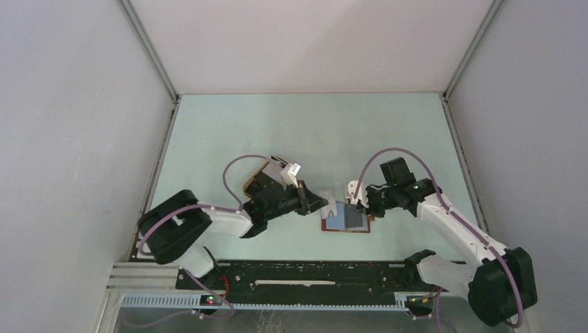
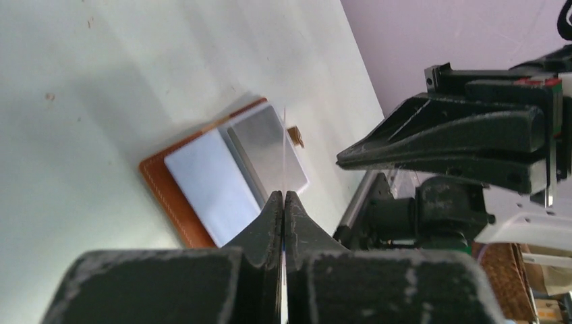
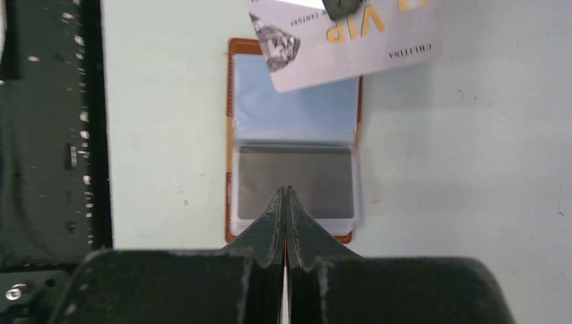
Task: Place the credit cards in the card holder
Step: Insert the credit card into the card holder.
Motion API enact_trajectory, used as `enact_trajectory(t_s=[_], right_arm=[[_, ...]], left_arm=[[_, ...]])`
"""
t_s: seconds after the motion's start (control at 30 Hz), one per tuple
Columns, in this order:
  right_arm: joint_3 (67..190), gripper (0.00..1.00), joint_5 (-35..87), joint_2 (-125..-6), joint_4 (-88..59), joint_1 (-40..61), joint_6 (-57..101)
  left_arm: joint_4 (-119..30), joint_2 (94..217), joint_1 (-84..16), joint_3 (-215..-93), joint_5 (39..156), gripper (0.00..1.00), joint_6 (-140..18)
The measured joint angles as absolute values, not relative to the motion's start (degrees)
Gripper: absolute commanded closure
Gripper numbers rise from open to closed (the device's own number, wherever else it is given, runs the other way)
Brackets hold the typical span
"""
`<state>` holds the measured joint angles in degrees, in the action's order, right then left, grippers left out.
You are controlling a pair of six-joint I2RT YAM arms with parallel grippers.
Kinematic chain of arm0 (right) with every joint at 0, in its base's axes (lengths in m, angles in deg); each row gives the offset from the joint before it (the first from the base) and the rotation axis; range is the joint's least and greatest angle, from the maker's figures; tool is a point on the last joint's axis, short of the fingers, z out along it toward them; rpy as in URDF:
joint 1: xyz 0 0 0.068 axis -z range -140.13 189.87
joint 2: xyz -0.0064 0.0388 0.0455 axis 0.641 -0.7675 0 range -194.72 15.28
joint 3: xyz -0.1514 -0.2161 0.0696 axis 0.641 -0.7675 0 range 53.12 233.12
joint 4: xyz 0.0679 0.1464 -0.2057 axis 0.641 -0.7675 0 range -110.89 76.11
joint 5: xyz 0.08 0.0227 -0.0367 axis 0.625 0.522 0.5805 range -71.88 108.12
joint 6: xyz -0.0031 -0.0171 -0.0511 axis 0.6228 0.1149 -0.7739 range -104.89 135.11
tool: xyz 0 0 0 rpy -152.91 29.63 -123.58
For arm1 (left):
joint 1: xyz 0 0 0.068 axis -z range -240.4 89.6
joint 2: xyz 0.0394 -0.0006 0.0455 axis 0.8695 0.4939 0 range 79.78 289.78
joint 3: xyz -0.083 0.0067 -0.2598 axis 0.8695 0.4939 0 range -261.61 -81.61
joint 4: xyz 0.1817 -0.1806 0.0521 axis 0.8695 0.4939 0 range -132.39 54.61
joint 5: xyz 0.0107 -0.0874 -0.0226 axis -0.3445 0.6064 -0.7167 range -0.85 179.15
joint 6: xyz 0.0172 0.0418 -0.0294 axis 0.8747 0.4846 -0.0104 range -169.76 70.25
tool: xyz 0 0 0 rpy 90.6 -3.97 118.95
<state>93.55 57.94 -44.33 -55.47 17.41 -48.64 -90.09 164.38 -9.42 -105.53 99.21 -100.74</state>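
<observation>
We judge the step in hand to be the insertion: the left tool point(image 1: 324, 203) is pinched shut on a whitish printed credit card point(image 3: 351, 40), gripping it by one edge so that it hangs in the air. The small reddish-brown leather-like card holder point(image 1: 347, 231) lies open and flat on the pale green counter point(image 1: 277, 132), near the middle and toward the near edge. Its clear pockets already show a pale blue card point(image 3: 290, 115) and a grey card point(image 3: 297, 179) side by side. In the overhead view the held card hangs over the holder's left end, tilted and not lined up with any pocket mouth. The right tool point(image 3: 286, 192) has its fingers pressed together low over the grey card's pocket. It pinches no plastic sleeve and only hovers. As we read it, the next move calls for squaring the card to a free pocket, lowering its leading edge to the opening, and sliding it in. The holder needs steadying, since it looks light enough to skid.
</observation>
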Motion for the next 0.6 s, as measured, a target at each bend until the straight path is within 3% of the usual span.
enact_trajectory(t_s=[0.37,0.6], right_arm=[[93.53,1.0,51.4,-53.77,-50.49,17.21,-51.13],[92.48,1.0,47.88,-57.14,-49.97,15.79,-53.05]], left_arm=[[-99.8,182.17,-7.26,-112.85,96.09,1.0,-104.04],[-103.84,186.43,-6.77,-112.85,93.68,1.0,-105.92]])
